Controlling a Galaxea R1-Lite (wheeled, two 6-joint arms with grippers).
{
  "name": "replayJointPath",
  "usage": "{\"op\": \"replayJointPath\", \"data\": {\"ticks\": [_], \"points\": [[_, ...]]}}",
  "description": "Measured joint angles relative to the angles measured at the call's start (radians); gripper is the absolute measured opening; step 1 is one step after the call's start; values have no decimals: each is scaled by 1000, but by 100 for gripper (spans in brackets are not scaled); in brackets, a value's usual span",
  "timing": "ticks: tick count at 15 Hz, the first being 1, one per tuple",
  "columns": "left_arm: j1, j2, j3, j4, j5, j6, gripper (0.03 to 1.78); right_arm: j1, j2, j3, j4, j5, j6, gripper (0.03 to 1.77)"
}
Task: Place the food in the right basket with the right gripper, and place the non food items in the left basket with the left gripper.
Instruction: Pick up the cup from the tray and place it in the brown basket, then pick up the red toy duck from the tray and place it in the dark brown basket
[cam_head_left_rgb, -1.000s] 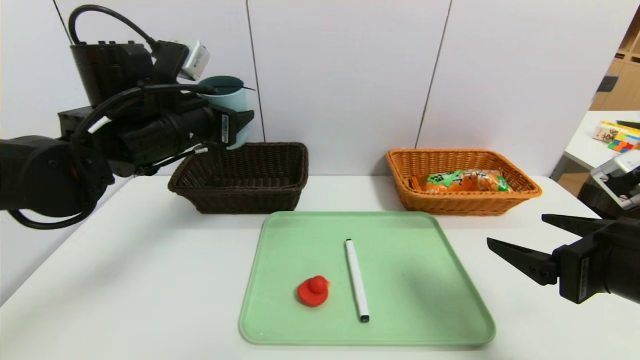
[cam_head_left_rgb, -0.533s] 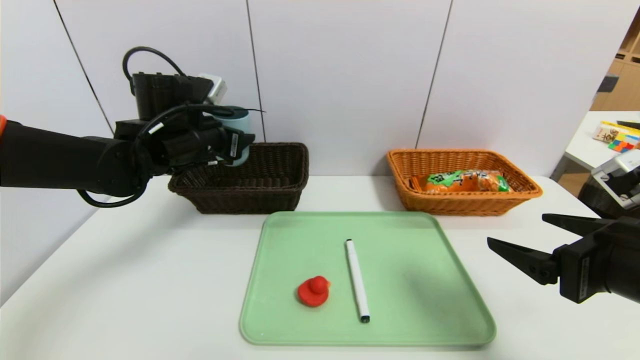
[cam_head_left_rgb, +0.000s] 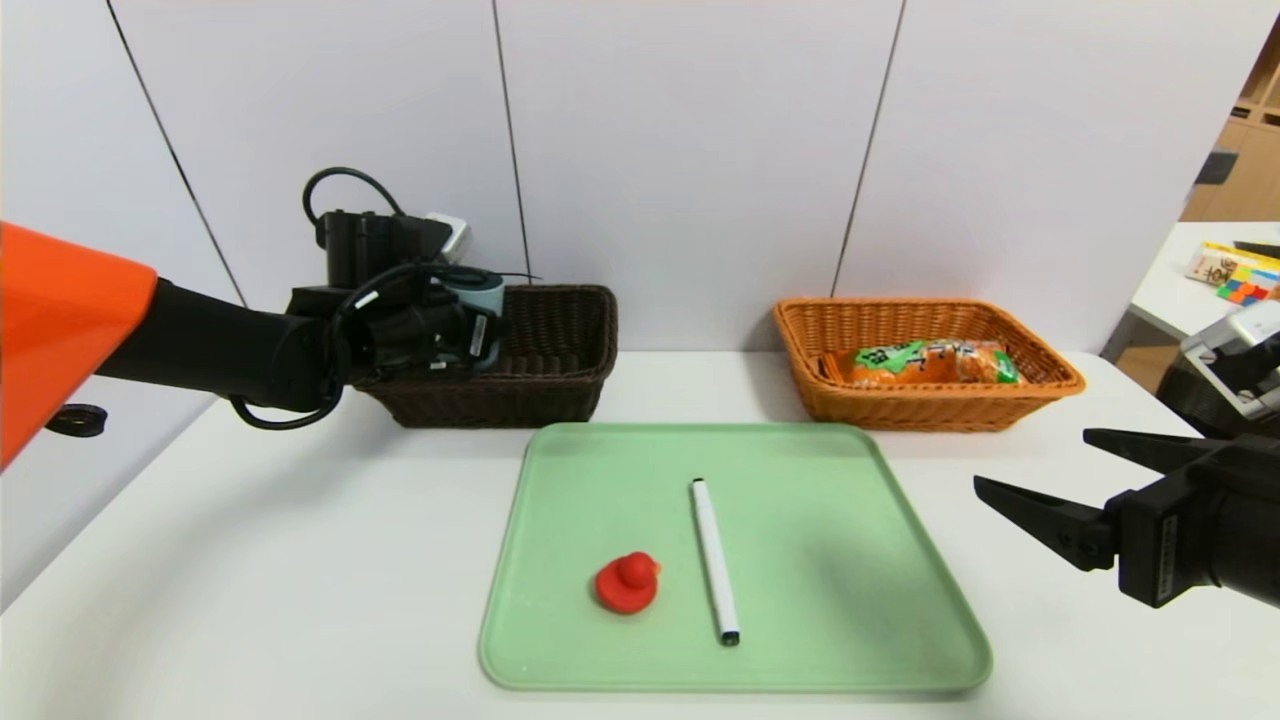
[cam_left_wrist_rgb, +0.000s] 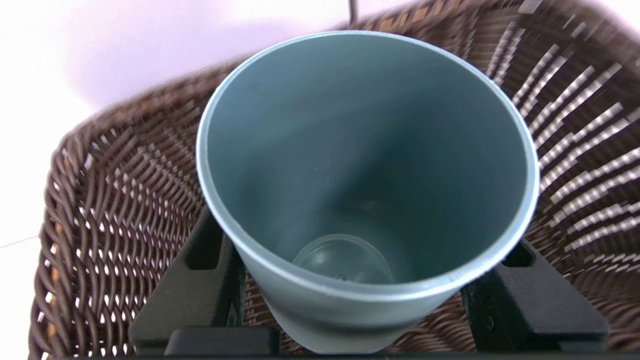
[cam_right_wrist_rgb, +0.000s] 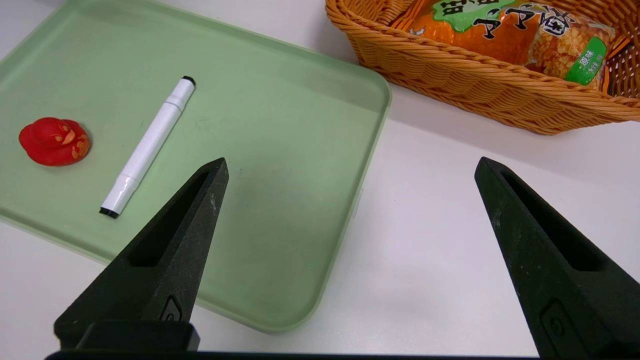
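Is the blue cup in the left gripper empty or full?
Empty. In the left wrist view the blue cup shows its bare inner wall and bottom, with nothing inside. The left gripper holds it above the brown basket.

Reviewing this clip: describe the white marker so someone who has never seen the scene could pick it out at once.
Start at the green tray in the middle of the white table, in front of the two wicker baskets. The white marker lies flat near the tray's centre, just right of a small red toy duck. It is the only long, thin item there, white with black ends.
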Motion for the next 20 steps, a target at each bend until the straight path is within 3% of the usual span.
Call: {"op": "replayJointPath", "data": {"ticks": [3,12,20], "points": [[20,5,-3,0,-22,94,114,0,3,0,0,1,0,170],[30,30,-35,-4,-25,92,114,0,4,8,0,0,0,170],[30,13,-31,-9,-24,90,150,10,5,10,0,-1,0,170]]}}
